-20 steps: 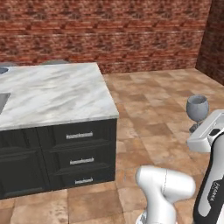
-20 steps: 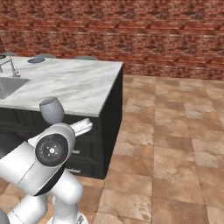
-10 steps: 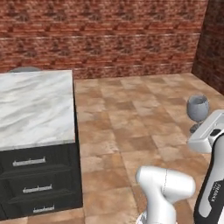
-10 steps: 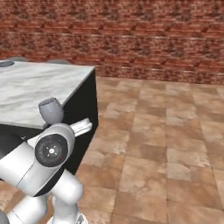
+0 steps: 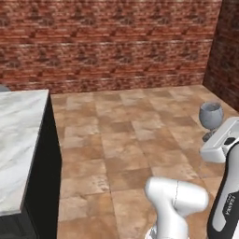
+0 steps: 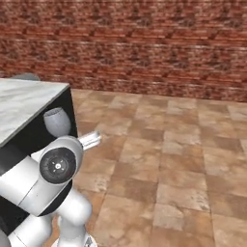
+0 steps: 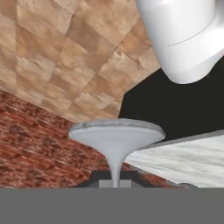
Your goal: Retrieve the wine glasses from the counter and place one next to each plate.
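Left base view first: only writing anywhere is the light lettering running up the arm's lower link at the bottom right, too small and skewed to read properly. No labels on anything else.

Wine glass [image 5: 211, 115] riding upright above the white hand at the right edge, stem dropping down behind the hand. Same glass in the right base view [image 6: 57, 122], sitting just over the big round joint, in front of the black cabinet side. Up close in the hand view: round foot of the glass [image 7: 116, 133] spread wide, thin stem pinched between the gripper [image 7: 114, 179] tips right at the bottom, jaws practically closed around it.

Versus half a second back: whole picture slid, so that's the base turning, not the stuff moving. Marble counter [image 5: 18, 140] now squeezed to a narrow slab on the left of the left base view, drawer fronts gone out of sight, lots more brown tiled floor [image 5: 135, 140] and brick wall [image 5: 112, 42] in the middle. Right base view same deal, counter corner [image 6: 24, 103] pushed further left. Glass and hand sitting in the same spot relative to the arm as before.
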Tool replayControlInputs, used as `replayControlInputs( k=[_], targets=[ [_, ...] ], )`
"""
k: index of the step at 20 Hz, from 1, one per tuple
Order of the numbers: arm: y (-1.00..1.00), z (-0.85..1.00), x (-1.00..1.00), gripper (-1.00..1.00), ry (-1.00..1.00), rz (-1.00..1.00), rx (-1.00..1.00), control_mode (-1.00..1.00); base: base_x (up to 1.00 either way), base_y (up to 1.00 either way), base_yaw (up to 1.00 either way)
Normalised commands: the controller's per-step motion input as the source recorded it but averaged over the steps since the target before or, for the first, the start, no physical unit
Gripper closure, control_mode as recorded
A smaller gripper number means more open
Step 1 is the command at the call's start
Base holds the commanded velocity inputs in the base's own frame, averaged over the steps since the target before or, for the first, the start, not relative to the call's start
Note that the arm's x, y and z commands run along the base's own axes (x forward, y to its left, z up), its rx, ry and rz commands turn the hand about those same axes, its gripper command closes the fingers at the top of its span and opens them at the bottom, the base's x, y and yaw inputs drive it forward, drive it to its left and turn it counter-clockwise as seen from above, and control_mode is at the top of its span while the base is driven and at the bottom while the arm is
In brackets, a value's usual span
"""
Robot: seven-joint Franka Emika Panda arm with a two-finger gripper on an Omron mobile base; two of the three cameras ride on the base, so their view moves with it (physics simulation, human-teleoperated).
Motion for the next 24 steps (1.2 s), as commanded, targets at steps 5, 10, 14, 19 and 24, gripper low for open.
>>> replayControlInputs(
  k=[5, 10, 14, 19, 24],
  targets=[
    [0.0, 0.0, 0.0, 1.0, 0.0, 0.0, 0.0, 1.0, 1.0, -0.89, 0.0],
    [0.0, 0.0, 0.0, 1.0, 0.0, 0.0, 0.0, 1.0, 1.0, -0.98, 0.01],
    [0.0, 0.0, 0.0, 1.0, 0.0, 0.0, 0.0, 1.0, 1.0, -0.67, 0.05],
    [0.0, 0.0, 0.0, 1.0, 0.0, 0.0, 0.0, 1.0, 1.0, -0.15, 0.11],
    [0.0, 0.0, 0.0, 1.0, 0.0, 0.0, 0.0, 1.0, 1.0, 0.08, 0.02]
  ],
)
